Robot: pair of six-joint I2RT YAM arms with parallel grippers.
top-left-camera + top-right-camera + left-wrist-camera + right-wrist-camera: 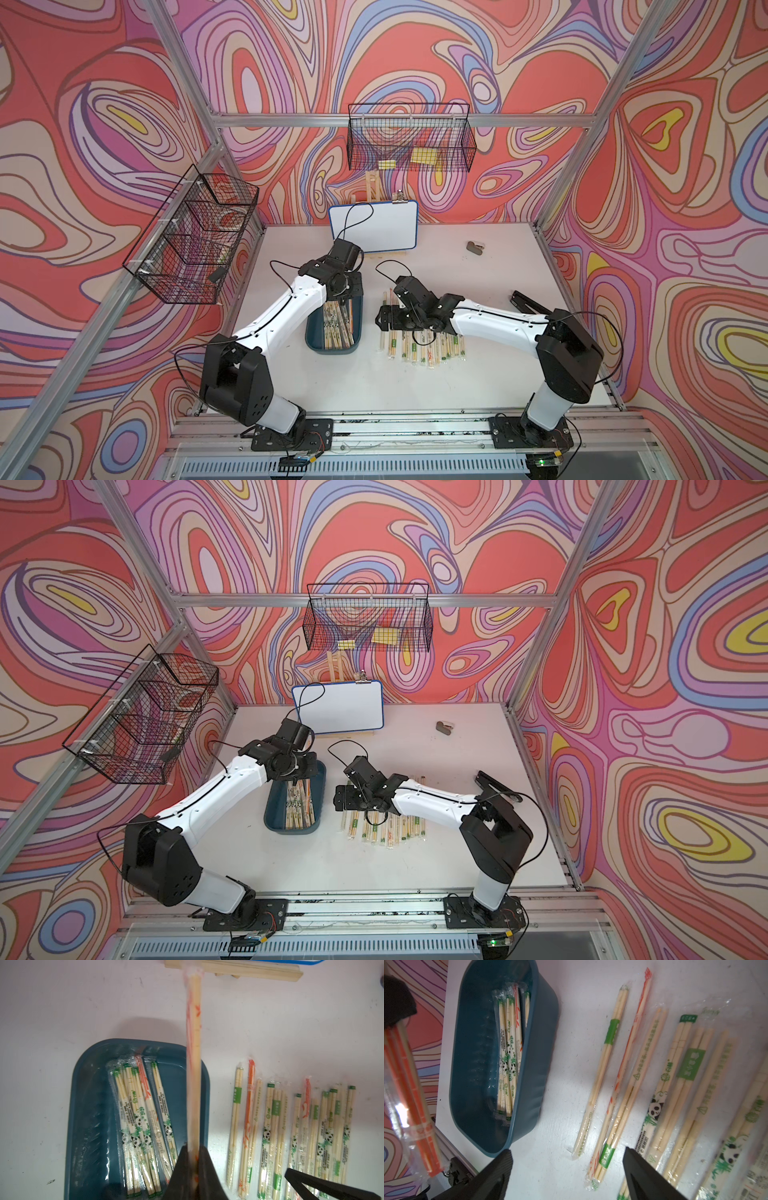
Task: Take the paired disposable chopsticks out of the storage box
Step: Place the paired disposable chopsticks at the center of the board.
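Note:
The storage box (316, 334) (275, 808) is a dark teal tray on the table, and several sleeved paired disposable chopsticks (141, 1118) (508, 1053) lie along its middle. My left gripper (194, 1159) hangs above the box's right rim (205, 1088), shut on one red-orange printed pair (194, 1064) that sticks out straight ahead of the fingers. The same pair (411, 1084) shows at the edge of the right wrist view. Right of the box, several more pairs (419, 349) (382, 831) (683, 1076) lie in a row. My right gripper (566, 1150) hovers over the row's left end, open and holding nothing.
A small whiteboard (374, 226) on a wooden easel stands at the back of the table, just beyond the box. Black wire baskets hang on the back wall (409, 137) and the left wall (191, 237). A small grey object (473, 247) and a black bar-shaped thing (530, 301) lie at the right.

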